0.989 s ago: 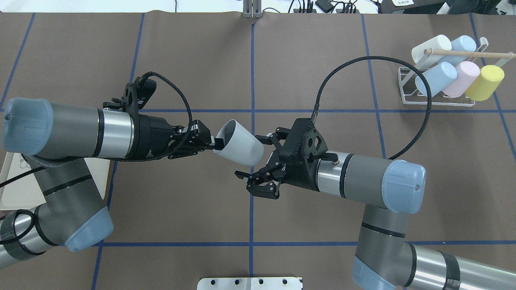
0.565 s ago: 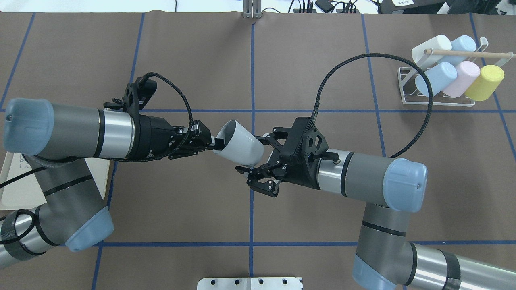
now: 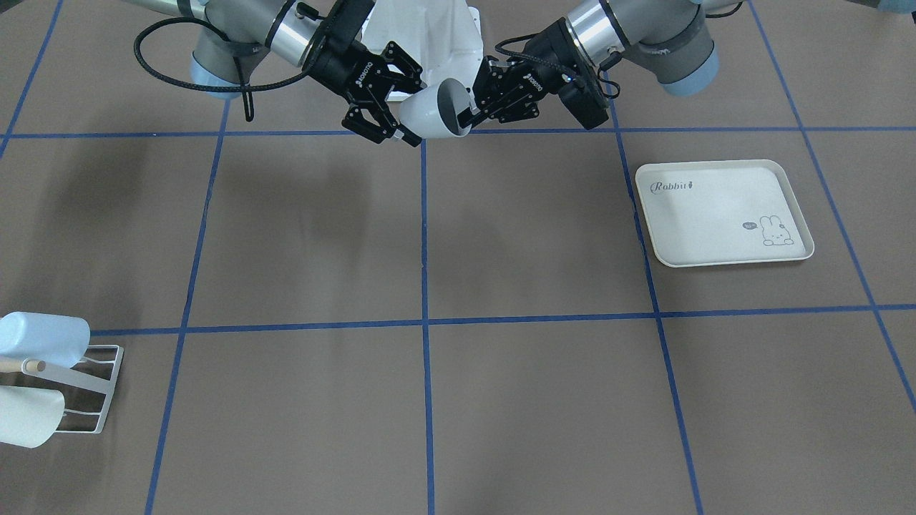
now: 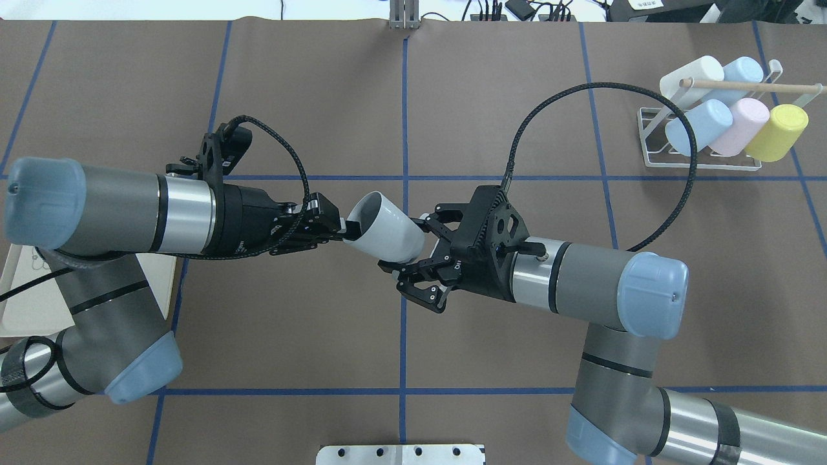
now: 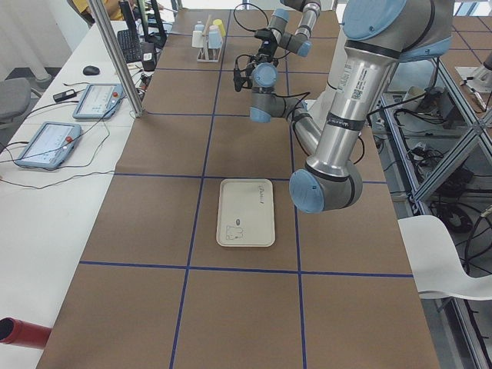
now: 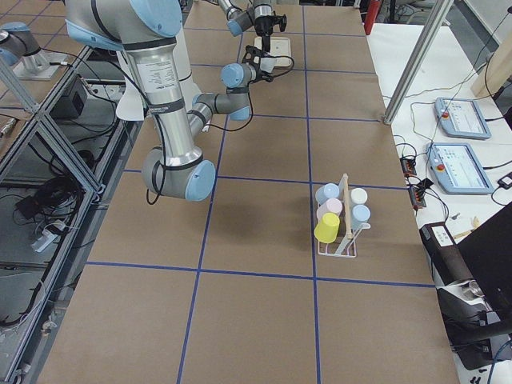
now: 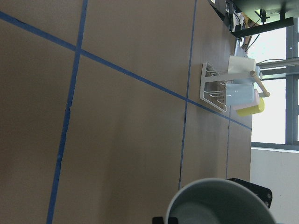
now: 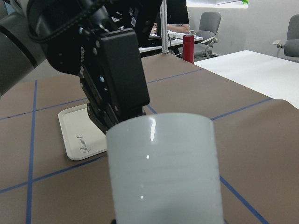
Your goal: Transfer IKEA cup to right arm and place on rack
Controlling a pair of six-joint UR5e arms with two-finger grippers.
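The IKEA cup, pale grey-white, hangs tilted above the table's centre, also seen in the front view. My left gripper is shut on its rim, one finger inside the mouth. The right arm with its long looping cable faces it. Its right gripper is closed, fingers straddling the cup's closed end and touching its sides. The right wrist view shows the cup filling the lower centre. The rack stands at the far right, holding several pastel cups.
A cream rabbit-print tray lies on the left arm's side of the table. The right arm's black cable arcs across toward the rack. Blue tape lines grid the brown table cover. Monitors and cables lie beyond the far edge.
The right gripper has hardly moved, but its fingers have narrowed around the cup's closed end. The left gripper and cup have hardly moved.
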